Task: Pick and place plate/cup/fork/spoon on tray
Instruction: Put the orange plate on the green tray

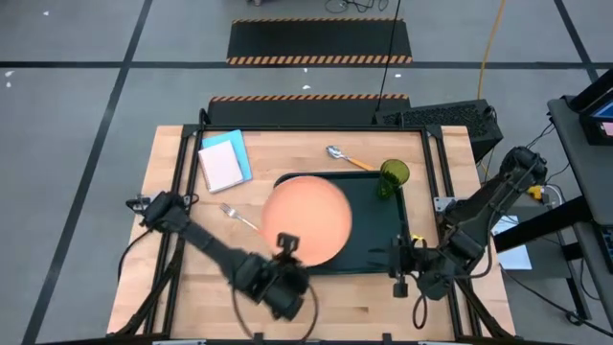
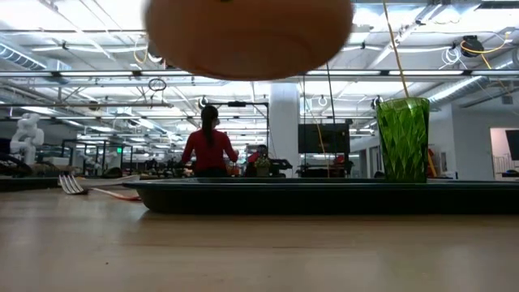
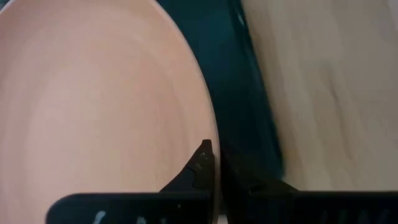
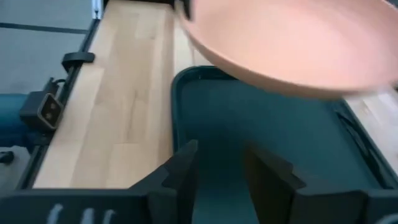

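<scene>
so going left to right: the fork (image 1: 235, 216) sits on the bare wood off to the far-left side of the left gripper (image 1: 286, 251), well apart from it, handle running diagonally toward the plate (image 1: 305, 219). that left gripper is clenched tight on the near rim of the plate, the edge pinched between its two fingers, so the plate itself stretches straight out ahead of the jaws. it's held up off the table, hanging over the left end of the tray (image 1: 369, 259) and spilling a bit past the tray's left rim, so I'd say the thing that matters next is just down and slightly right from where it's gripped, to get the whole disc inside the rim. the spoon (image 1: 347, 157) is on the wood beyond the tray's far edge, and the cup (image 1: 393, 176) already stands upright in the tray's far right corner. right gripper (image 1: 399, 264) waits at the tray's near right corner, fingers apart with nothing between them, pointing along the tray toward the plate, but the left arm clearly owns this one
</scene>
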